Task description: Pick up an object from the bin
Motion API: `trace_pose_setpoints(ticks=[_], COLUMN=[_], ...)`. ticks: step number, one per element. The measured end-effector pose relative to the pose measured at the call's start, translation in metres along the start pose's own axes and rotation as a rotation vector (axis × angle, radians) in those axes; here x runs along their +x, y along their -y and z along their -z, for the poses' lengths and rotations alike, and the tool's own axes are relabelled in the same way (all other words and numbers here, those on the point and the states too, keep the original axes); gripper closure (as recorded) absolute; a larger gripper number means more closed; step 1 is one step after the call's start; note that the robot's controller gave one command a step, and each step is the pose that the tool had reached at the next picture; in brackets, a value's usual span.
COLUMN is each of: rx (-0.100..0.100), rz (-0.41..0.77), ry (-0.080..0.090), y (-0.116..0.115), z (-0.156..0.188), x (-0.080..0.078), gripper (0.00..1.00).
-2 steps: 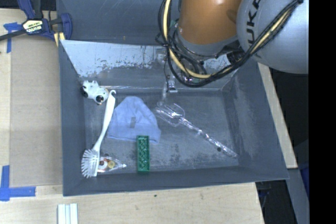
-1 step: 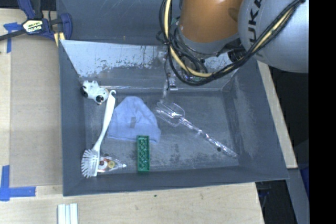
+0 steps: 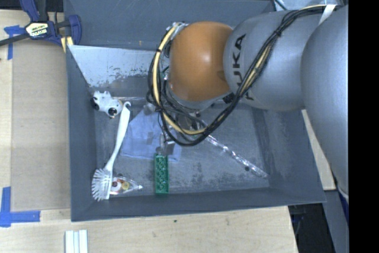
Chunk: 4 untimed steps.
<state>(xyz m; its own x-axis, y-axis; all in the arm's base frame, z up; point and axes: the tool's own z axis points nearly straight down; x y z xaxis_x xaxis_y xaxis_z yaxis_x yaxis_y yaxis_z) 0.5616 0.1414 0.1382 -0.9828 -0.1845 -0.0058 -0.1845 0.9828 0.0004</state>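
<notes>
My gripper (image 3: 168, 146) hangs low over the middle of the bin floor, mostly hidden under the arm's orange cover. Right below it lies a green studded block (image 3: 161, 176), long and narrow, pointing toward the front wall; its upper end is at the gripper's tip. A pale blue see-through sheet (image 3: 137, 136) lies flat just left of the gripper. Whether anything is gripped is hidden.
A white dish brush (image 3: 118, 145) lies along the left side, bristles at the front-left corner beside a small colourful wrapped item (image 3: 124, 185). A small black-and-white toy (image 3: 105, 103) sits at the back left. A clear plastic piece (image 3: 238, 157) lies on the right.
</notes>
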Motion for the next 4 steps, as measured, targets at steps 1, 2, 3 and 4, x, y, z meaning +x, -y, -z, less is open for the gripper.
trace_pose_setpoints(ticks=[1, 2, 3, 4], rx=[0.000, -0.002, 0.000, 0.001], rz=[0.141, 0.498, 0.459, 0.964], ry=[0.006, -0.006, 0.013, 0.007], y=[-0.028, -0.001, -0.007, -0.004], z=[0.021, -0.003, -0.067, -0.067], x=[0.018, 0.047, -0.032, 0.038], gripper=[0.00, 0.00, 0.00, 1.00])
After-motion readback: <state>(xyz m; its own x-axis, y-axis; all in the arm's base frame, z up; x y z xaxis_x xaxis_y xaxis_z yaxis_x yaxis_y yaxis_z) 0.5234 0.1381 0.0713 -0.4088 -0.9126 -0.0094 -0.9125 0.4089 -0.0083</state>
